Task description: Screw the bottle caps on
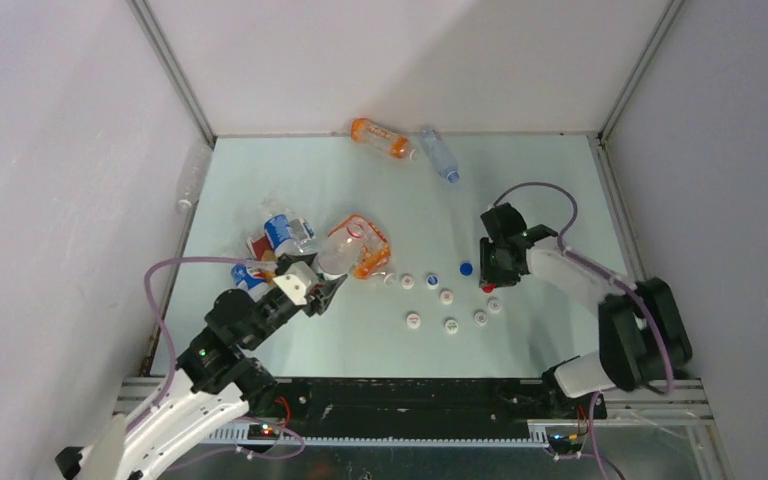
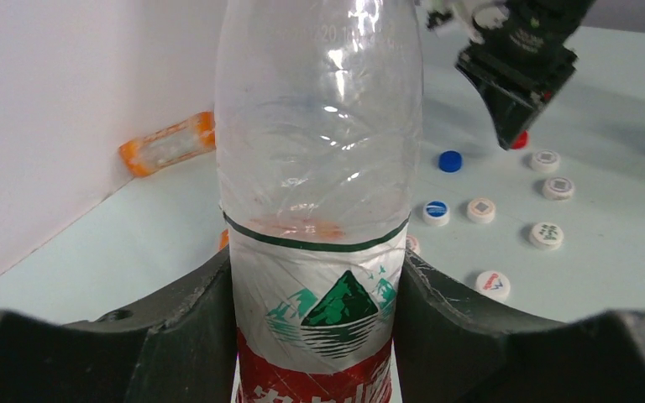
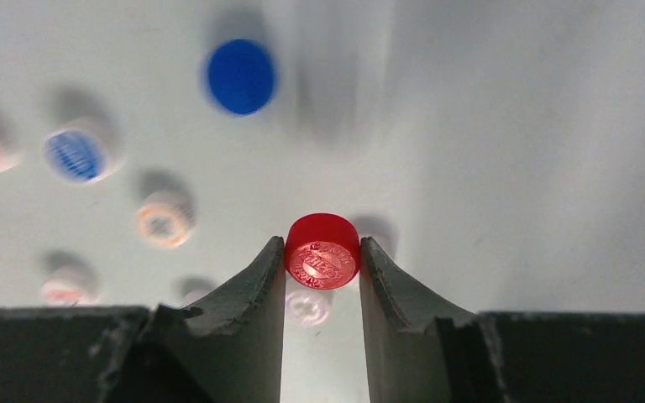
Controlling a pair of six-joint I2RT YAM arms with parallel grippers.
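Here, in the lower left of the top view, we see the left gripper (image 1: pixel 317 290) clamped around the body of a clear plastic bottle (image 1: pixel 336 258) with a red-and-white label and a green mountain print. The left wrist view shows both fingers (image 2: pixel 193 327) pressed against that label, while the bottle's shoulder runs out of the top of the frame, so we cannot see its mouth. Toward the centre, loose white and blue plastic caps (image 1: pixel 446 296) lie scattered on the pale table (image 1: pixel 540 200), none touching another. Right of centre, the right gripper (image 1: pixel 490 272) is closed on a small round red plastic cap (image 3: pixel 322 250), pinched by its side wall at the very fingertips, with its embossed face toward the wrist camera. We judge the step in hand to be bringing this cap to the held bottle. To do it well, we would have the left arm present the neck steadily. The cap should meet the mouth square, axes lined up, with light pressure before turning. A tilted start risks cross-threading, and so shallow a pinch could let the cap slip.
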